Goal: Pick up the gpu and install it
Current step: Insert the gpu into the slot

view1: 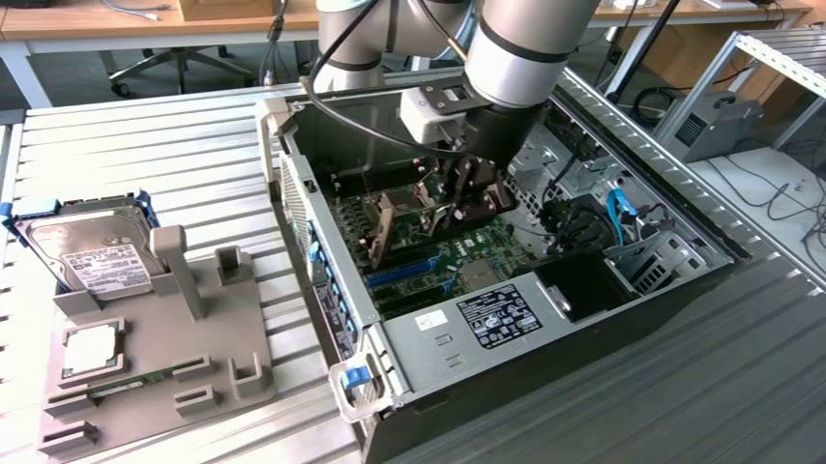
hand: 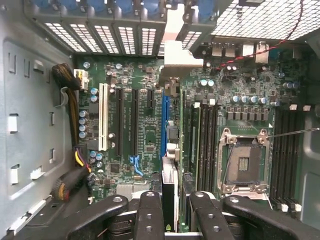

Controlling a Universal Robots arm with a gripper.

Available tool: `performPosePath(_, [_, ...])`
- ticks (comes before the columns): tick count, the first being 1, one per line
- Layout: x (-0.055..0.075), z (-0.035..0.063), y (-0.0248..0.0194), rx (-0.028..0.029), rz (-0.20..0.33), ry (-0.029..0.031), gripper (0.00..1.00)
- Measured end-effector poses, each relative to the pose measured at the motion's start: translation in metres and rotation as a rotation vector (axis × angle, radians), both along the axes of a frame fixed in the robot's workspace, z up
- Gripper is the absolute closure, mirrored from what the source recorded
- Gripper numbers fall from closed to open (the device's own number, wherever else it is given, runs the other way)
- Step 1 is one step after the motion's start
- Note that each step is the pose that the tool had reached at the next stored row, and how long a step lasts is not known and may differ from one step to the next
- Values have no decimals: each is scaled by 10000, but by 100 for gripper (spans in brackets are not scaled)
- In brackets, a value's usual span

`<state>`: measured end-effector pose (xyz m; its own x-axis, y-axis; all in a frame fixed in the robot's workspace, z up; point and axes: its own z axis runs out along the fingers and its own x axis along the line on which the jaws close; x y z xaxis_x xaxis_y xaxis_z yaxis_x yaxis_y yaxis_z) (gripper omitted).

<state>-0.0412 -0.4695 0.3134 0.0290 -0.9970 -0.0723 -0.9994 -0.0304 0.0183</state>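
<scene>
On the exterior view's left, a silver labelled hard drive (view1: 88,253) is resting beside a grey plastic parts holder (view1: 168,360). Toward the centre, the black two-fingered gripper (view1: 461,205) is reaching into the open black computer case (view1: 387,387), its fingers (hand: 150,212) clamping the thin dark graphics card (hand: 172,150), which is standing on edge above the blue motherboard slot (hand: 164,120).

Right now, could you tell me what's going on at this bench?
The robot arm's gripper is down inside the open PC case, holding the gpu edge-on between its fingers. The card stands upright over the motherboard, lined up along the blue slot, with its bracket toward the case's rear slot openings. Whether it is seated yet I can't tell. A hard drive sits outside the case on a grey fixture.
</scene>
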Motion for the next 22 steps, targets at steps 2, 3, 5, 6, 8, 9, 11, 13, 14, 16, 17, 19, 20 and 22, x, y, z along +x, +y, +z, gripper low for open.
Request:
performPosePath(2, [-1, -1, -16, 1, 0, 0, 74])
performPosePath(3, [-1, -2, -25, 0, 0, 0, 74])
performPosePath(5, [-2, -2, -37, 0, 0, 0, 74])
performPosePath(6, [-3, -3, -42, 1, 0, 0, 74])
performPosePath(8, [-3, -4, -48, 1, 0, 0, 74])
performPosePath(9, [-4, -4, -50, 0, 0, 0, 74])
performPosePath(11, [-10, -5, -53, 1, 0, 0, 74])
performPosePath(13, [-17, -6, -54, 1, 0, 0, 74])
performPosePath(14, [-20, -6, -54, 0, 0, 0, 74])
performPosePath(16, [-26, -6, -55, 0, 0, 0, 74])
performPosePath(17, [-30, -6, -55, 1, -1, 0, 74])
performPosePath(19, [-34, -7, -55, 1, 1, 0, 74])
performPosePath(20, [-41, -6, -55, 0, -1, 0, 74])
performPosePath(22, [-65, -9, -55, 1, 0, 0, 74])
